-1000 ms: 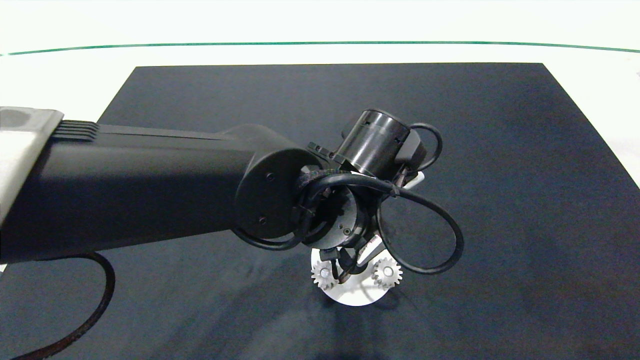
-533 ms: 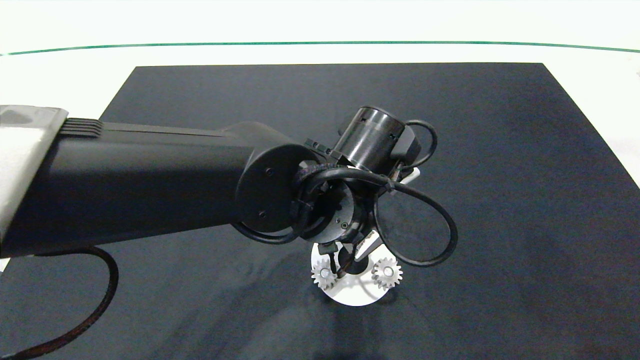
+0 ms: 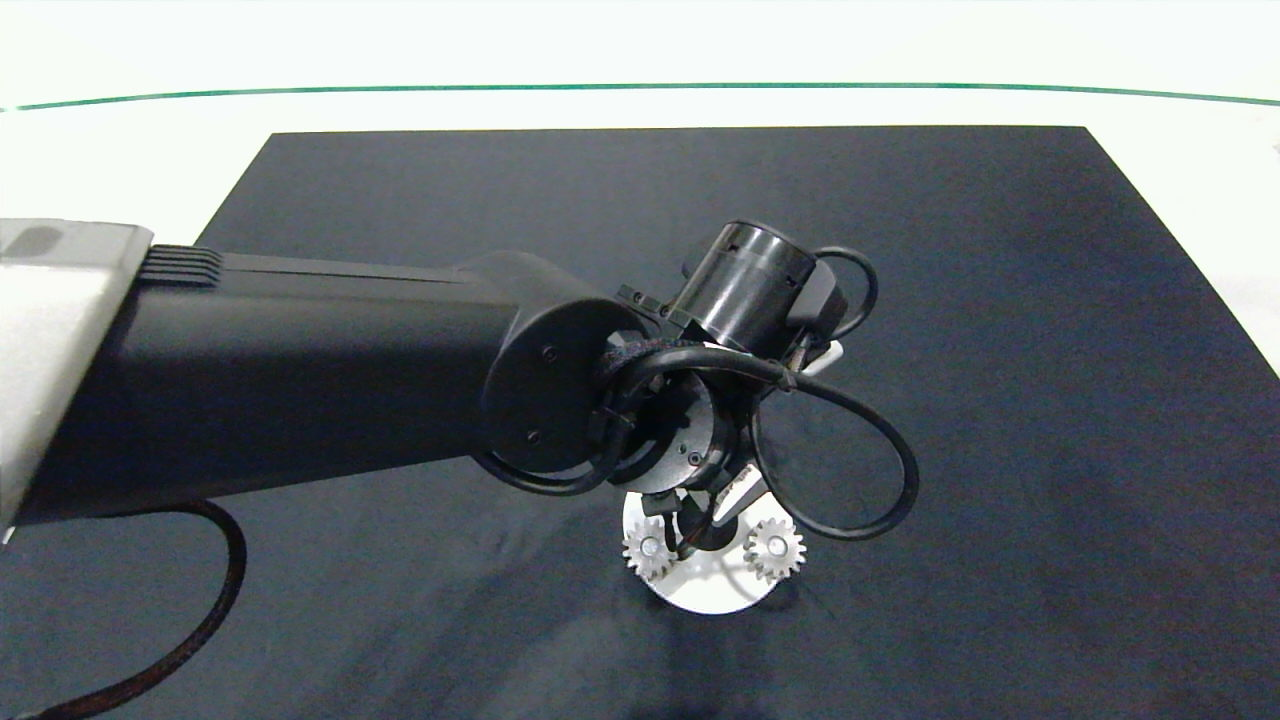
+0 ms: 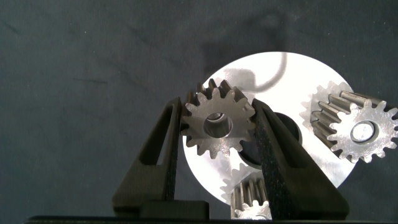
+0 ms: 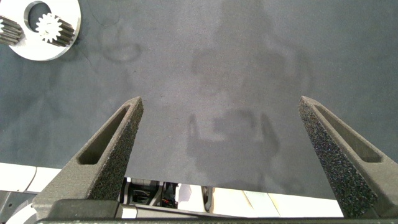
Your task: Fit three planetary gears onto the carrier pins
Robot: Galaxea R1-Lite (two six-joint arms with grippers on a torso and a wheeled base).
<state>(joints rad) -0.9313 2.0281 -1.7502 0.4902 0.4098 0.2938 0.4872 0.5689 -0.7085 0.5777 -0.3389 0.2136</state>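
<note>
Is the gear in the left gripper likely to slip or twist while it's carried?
Probably rigid: the gear looks like solid metal. The left gripper pinches only tooth tips, so it might rotate. Likely heavy for its size.

Left arm [image 3: 300, 385] sits slightly farther in from the mat's left edge than a second ago; wrist dips a touch toward the disc [image 3: 705, 590] after lifting briefly.

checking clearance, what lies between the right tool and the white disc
Only bare dark mat, in the right wrist view: the open right tool hangs apart from the flat white round disc.
</note>
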